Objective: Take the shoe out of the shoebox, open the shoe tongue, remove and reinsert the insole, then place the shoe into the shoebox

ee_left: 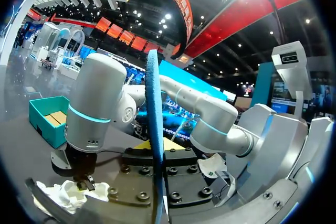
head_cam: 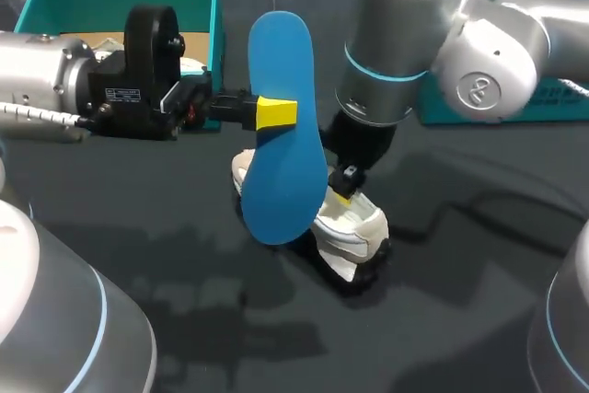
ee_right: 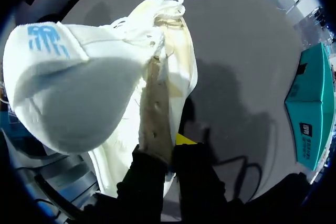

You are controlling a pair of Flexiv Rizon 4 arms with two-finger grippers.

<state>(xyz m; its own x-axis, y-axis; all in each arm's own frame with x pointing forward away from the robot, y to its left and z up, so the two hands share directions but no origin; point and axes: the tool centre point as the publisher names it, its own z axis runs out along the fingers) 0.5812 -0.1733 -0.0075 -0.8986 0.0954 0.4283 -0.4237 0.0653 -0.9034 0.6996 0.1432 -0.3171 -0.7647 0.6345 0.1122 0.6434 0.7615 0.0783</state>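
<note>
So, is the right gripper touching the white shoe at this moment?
Touching. The right wrist view shows it plainly: the right gripper has the edge of the white shoe pinched between its two fingers, which press on it from both sides.

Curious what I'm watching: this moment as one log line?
left jaws: shut on insole, out of shoe | right jaws: shut on shoe | shoe: on table, outside box

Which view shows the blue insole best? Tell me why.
Head view: the blue insole shows its whole face, held by the left claw. Left wrist view catches only its edge; right wrist view shows just the shoe.
</note>
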